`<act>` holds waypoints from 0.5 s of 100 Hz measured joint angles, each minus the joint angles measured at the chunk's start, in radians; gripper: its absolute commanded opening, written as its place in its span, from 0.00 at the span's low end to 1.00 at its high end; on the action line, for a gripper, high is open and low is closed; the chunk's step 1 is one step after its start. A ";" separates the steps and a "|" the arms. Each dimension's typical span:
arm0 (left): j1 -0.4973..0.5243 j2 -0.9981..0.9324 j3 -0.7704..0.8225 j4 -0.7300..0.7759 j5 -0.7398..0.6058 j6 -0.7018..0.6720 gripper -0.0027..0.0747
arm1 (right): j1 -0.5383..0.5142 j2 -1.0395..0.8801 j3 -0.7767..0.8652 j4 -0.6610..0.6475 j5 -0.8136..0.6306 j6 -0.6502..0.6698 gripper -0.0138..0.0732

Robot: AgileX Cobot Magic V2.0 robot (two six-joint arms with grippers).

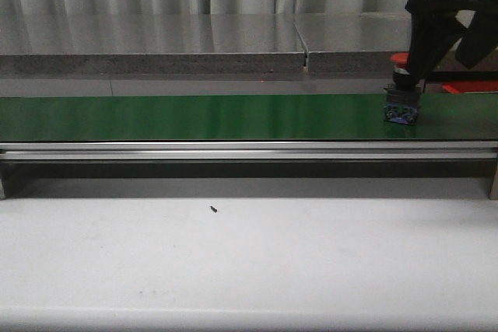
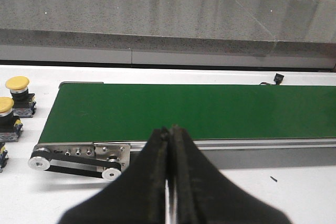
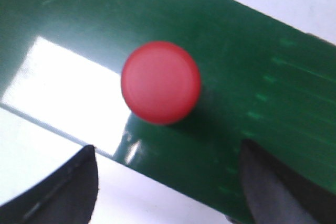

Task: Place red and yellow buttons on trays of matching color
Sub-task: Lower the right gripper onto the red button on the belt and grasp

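While the red button point(image 3: 160, 82) stands upright on the green belt point(image 1: 194, 117) near its right end, cap up and blocky base point(image 1: 401, 107) down, the right claw point(image 3: 168, 182) hangs over it with its fingers point(image 3: 58, 187) spread wide, touching nothing. Beside the belt's far left end, two yellow buttons point(image 2: 18, 83) stand upright. The left claw point(image 2: 170, 145) is pressed together, empty.

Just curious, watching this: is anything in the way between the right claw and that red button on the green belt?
Nothing visible. The right claw hangs open above the red button, only bare belt around it.
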 measured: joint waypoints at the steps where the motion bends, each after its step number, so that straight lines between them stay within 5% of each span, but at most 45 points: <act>1: 0.000 0.000 0.000 0.000 0.000 0.000 0.01 | 0.000 0.006 -0.003 0.000 0.000 0.000 0.80; 24: 0.000 0.000 0.000 0.000 0.000 0.000 0.01 | 0.001 0.107 -0.096 0.014 0.010 -0.003 0.77; 50: 0.000 0.000 0.000 0.000 0.000 0.000 0.01 | -0.026 0.172 -0.135 -0.012 0.067 0.056 0.35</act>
